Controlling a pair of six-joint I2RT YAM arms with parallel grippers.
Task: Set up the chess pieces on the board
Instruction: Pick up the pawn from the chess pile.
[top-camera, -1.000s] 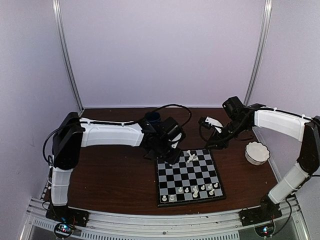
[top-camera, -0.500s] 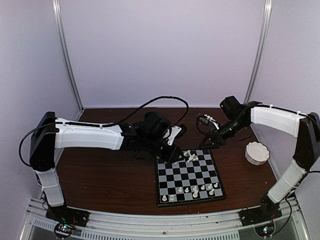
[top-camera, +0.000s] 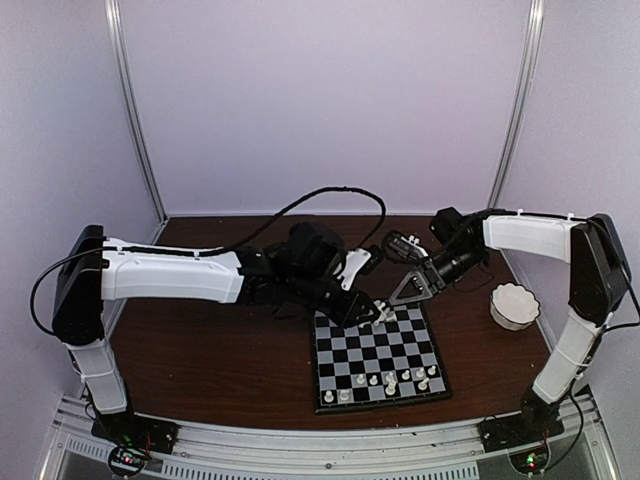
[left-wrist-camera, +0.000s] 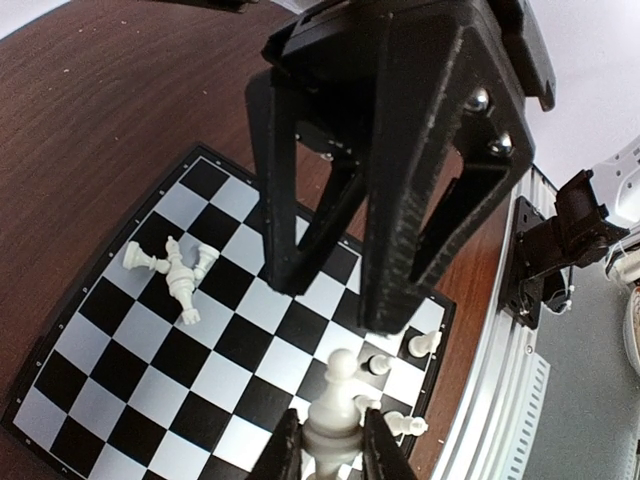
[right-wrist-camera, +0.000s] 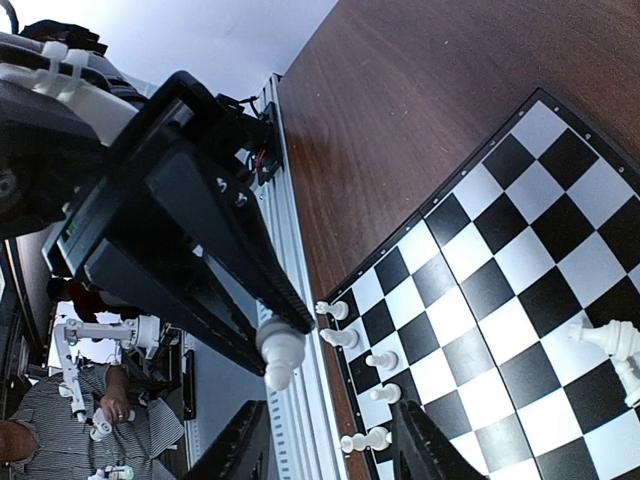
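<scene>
The left claw (left-wrist-camera: 332, 452) pinches one white chess piece (left-wrist-camera: 338, 385) over the board (left-wrist-camera: 120, 340). The right claw (right-wrist-camera: 332, 445) is wide, holding nothing.

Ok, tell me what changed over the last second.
The left hand slid right along the black-and-white checked board's far edge, gripping a white plastic chess piece. The right hand moved left towards it, open. Board, standing pieces, white scalloped bowl: unchanged.

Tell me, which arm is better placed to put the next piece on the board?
Left. The left gripper pinches a white chess piece above the chessboard; the right gripper is open and empty beside it.
</scene>
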